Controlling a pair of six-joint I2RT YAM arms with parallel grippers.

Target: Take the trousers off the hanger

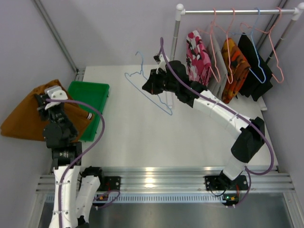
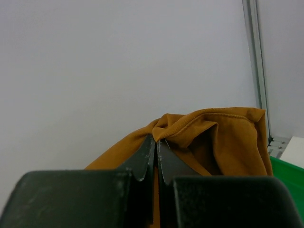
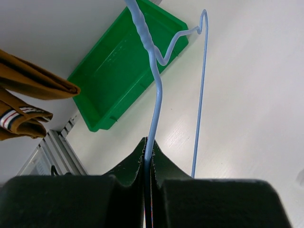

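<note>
The mustard-brown trousers [image 1: 26, 118] hang off the table's left edge beside the green bin, held up by my left gripper [image 1: 44, 100]. In the left wrist view the left gripper [image 2: 156, 142] is shut on a fold of the brown trousers [image 2: 223, 137]. My right gripper [image 1: 153, 81] holds a bare light-blue hanger [image 1: 147, 90] above the table's middle; in the right wrist view it [image 3: 149, 148] is shut on the hanger's wire [image 3: 156, 95]. The pink floral trousers [image 1: 198, 58] hang from the rack at the back right.
A green bin [image 1: 91, 102] stands at the table's left edge and shows in the right wrist view [image 3: 118, 71]. The rack rail [image 1: 237, 11] at the back right carries pink and blue hangers, an orange patterned garment [image 1: 233, 69] and a black garment [image 1: 254, 66].
</note>
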